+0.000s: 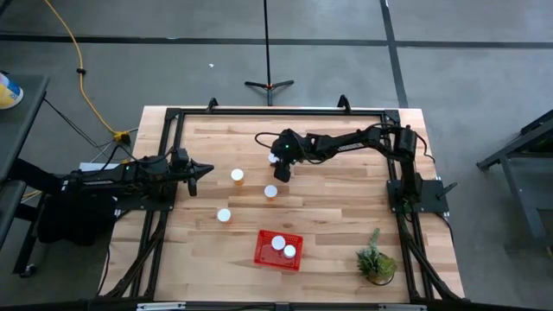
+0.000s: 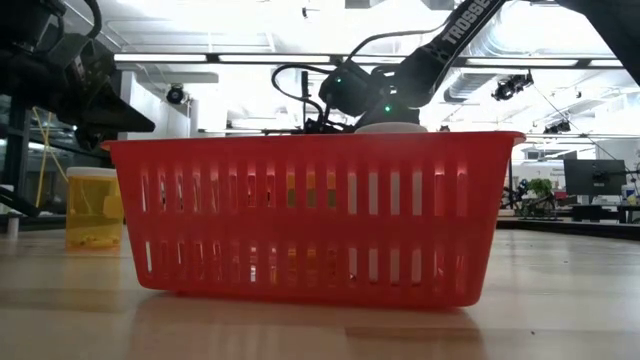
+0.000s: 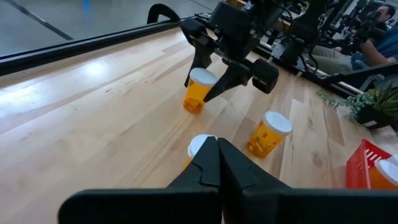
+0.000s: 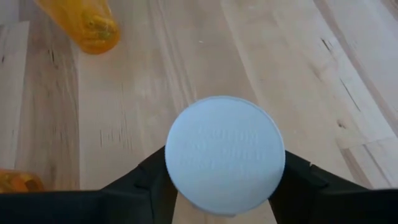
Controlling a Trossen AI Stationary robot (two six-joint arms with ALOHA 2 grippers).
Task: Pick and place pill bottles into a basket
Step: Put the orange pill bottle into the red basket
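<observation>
So the right gripper was the busy one. It sat well up the surface from the red basket, toward the far edge, with its fingers straddling a pill bottle standing upright under it. From the wrist camera, the white cap filled the gap between both fingers, so the jaws were roughly half closed and snug against it on either side. I'd call that gripped, though the bottle's base looked like it was on the wood, so not lifted yet, as far as I could judge.

What mattered for the carry was that the basket lay straight back toward the near edge from that gripper. The bottle's long axis was vertical, so it should drop in cap-up. Two bottles were already in the basket, near the middle.

Three more stood loose between the gripper and the basket: one just below the right gripper, one near the left gripper, and one up and to the left of the basket.

The left gripper was fully pinched shut on nothing, parked at the left edge. It was closer to those last two, but the right arm clearly owned the held one.
</observation>
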